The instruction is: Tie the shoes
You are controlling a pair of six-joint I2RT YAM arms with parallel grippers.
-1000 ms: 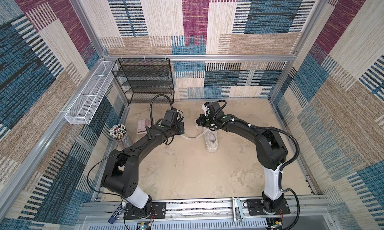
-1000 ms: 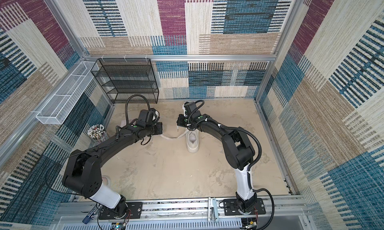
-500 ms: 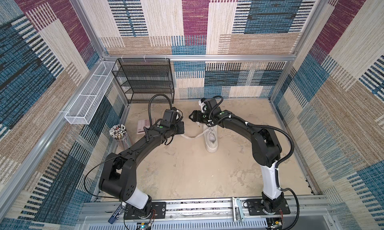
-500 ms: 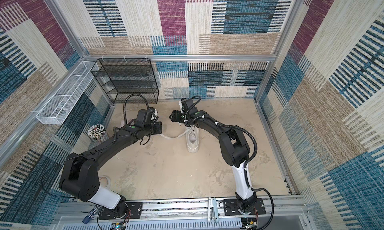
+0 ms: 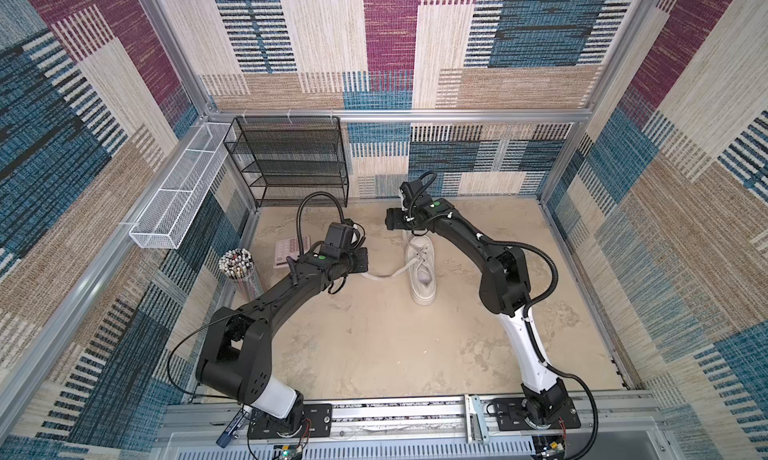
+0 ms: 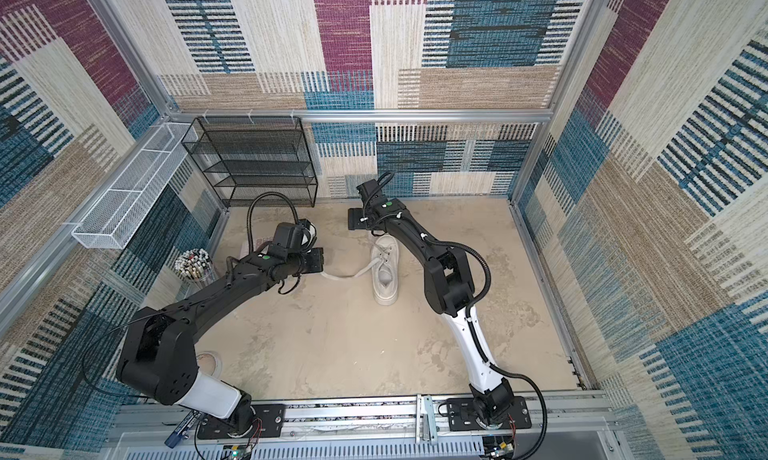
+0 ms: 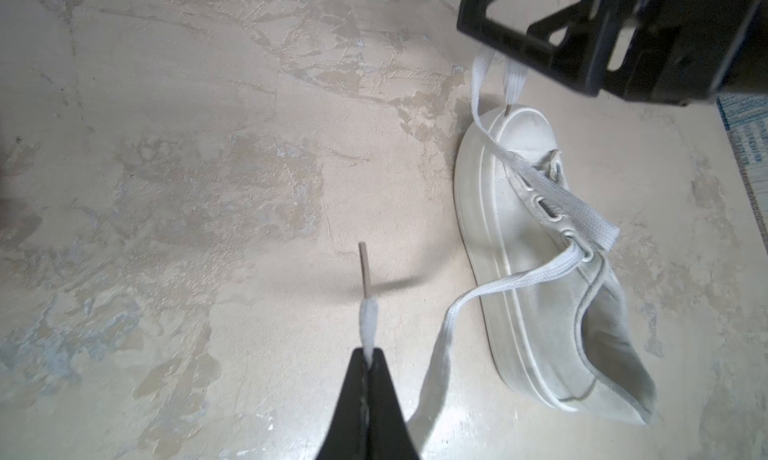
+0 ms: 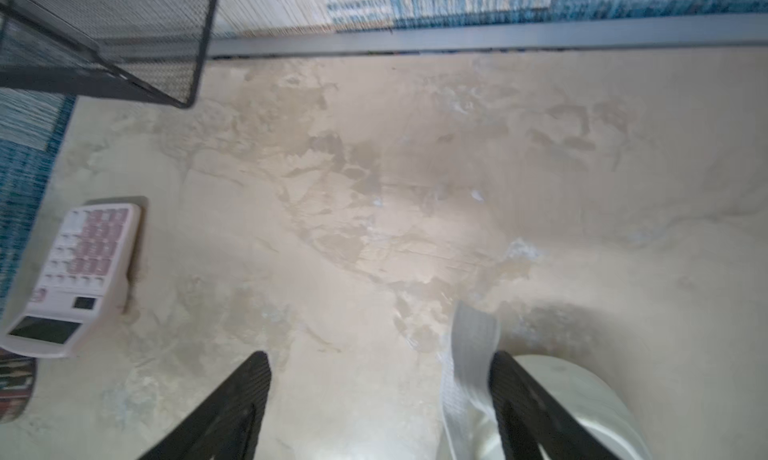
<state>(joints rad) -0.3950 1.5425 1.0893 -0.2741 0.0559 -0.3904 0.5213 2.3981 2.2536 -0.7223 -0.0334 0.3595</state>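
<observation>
pulling harder could drag the white platform-sole sneaker (image 5: 422, 271), which stands near the middle of the mottled beige desk (image 5: 374, 337), because the left end effector (image 7: 368, 356) is pressed together on one flat off-white lace (image 7: 498, 285) near its tip. the other lace (image 8: 471, 345) may drop loose: the right end effector (image 8: 379, 358) is spread, pinching nothing. the left arm (image 5: 291, 296) reaches low beside the shoe; the right arm (image 5: 469, 237) stretches just past its toe.

Bright, even daylight throughout; top views sharp with bowed edges, right wrist view motion-blurred, soft shadows.
</observation>
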